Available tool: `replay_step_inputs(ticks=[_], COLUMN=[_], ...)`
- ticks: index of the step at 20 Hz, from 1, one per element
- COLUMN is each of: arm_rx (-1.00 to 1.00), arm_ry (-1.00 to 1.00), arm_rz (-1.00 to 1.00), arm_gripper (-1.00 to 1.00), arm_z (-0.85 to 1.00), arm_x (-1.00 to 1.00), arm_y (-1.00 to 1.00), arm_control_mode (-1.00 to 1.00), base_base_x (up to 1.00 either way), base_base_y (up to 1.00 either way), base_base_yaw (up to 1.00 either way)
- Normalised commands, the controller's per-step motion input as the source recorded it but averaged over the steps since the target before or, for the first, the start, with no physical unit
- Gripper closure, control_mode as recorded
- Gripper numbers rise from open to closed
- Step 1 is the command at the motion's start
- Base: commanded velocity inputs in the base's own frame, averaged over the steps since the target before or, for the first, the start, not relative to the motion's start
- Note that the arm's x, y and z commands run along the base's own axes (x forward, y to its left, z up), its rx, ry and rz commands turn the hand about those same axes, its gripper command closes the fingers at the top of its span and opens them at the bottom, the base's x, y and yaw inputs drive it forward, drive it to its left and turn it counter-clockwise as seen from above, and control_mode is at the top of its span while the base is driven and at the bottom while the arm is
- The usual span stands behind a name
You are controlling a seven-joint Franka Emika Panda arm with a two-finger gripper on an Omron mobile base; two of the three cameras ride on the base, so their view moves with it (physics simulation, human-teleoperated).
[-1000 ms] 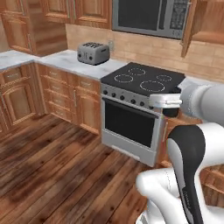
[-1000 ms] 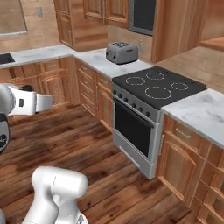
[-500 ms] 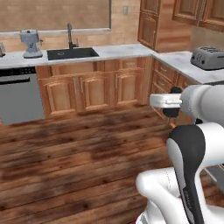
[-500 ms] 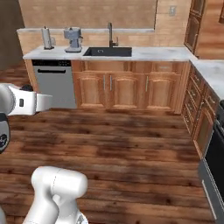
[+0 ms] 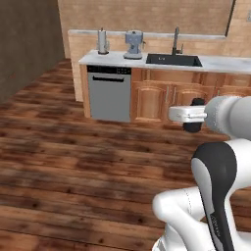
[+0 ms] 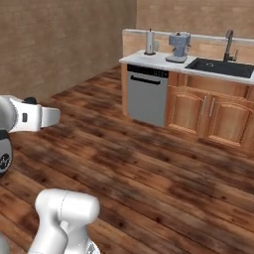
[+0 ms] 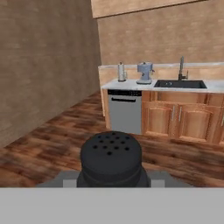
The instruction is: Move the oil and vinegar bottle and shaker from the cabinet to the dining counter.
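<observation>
Black shaker [image 7: 111,158] still in hand; stove view now sink [image 5: 173,60].

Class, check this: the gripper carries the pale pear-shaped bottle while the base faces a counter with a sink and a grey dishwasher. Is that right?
Not quite. The gripper carries the black shaker, as the hand view shows. The sink and grey dishwasher are right.
</observation>
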Motion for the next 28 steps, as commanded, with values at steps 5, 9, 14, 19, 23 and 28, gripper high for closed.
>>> replay_step_inputs(ticks=[5,9,14,19,23,28], arm_rx=[0.00,0.00,0.00,0.00,0.00,0.00], arm_ry=[0.00,0.00,0.00,0.00,0.00,0.00], arm_rz=[0.00,0.00,0.00,0.00,0.00,0.00], arm_gripper=[1.00,1.00,1.00,1.00,1.00,1.00], arm_z=[0.00,0.00,0.00,0.00,0.00,0.00], arm_x=[0.00,0.00,0.00,0.00,0.00,0.00], arm_y=[0.00,0.00,0.00,0.00,0.00,0.00], arm_control_mode=[1.00,1.00,1.00,1.00,1.00,1.00], base_base_x=[0.89,0.94,0.94,0.94,0.94,0.94], base_base_y=[0.23,0.08,0.09,0.12,0.15,0.17], base_base_yaw=[0.23,0.11,0.10,0.11,0.13,0.10])
